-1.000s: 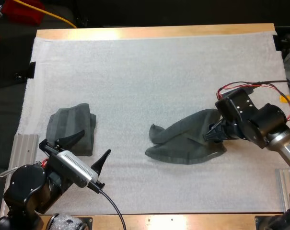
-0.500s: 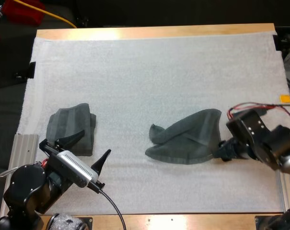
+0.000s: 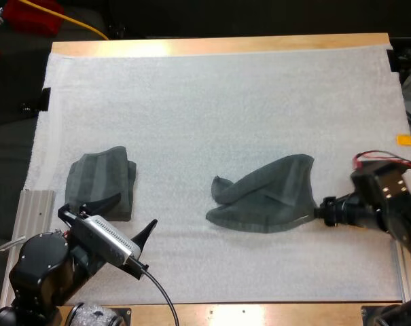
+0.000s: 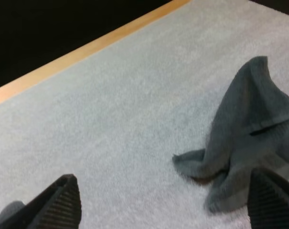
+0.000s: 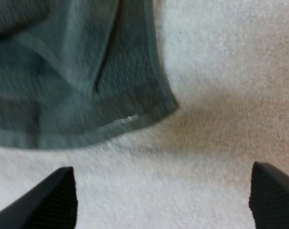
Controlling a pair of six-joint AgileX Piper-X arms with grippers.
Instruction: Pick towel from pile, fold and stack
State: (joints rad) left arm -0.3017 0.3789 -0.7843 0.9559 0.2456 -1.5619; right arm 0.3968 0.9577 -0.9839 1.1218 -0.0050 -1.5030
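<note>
High view: the left arm sits hunched at the near left corner of the bench (image 3: 219, 45). The left gripper (image 3: 130, 212) points out over the mat (image 3: 225, 102) with its fingers spread wide and nothing between them. One fingertip shows over the folded towel (image 3: 100, 183), but it's well above it and not touching. The right arm comes in from the right edge. The right gripper (image 3: 323, 207) points mostly down from well above the mat, just beside the crumpled towel's right corner. In the right wrist view those fingers stand well apart over bare mat, so it's wide open and empty, with the towel's hemmed corner just ahead and clear of both tips.

The mat is white and a bit fuzzy and covers nearly the whole bench, with strips of light wood showing along the far and near edges. It's dark beyond the far side.

Both towels are dark grey-green. The crumpled one lies right of the mat's middle, a rumpled wedge that's broad at the right and pinches to a little peak at the left, with a pale stitch line by the hem. The folded one is a squarish pad with faint stripes on the left side of the mat, well apart from the other.
</note>
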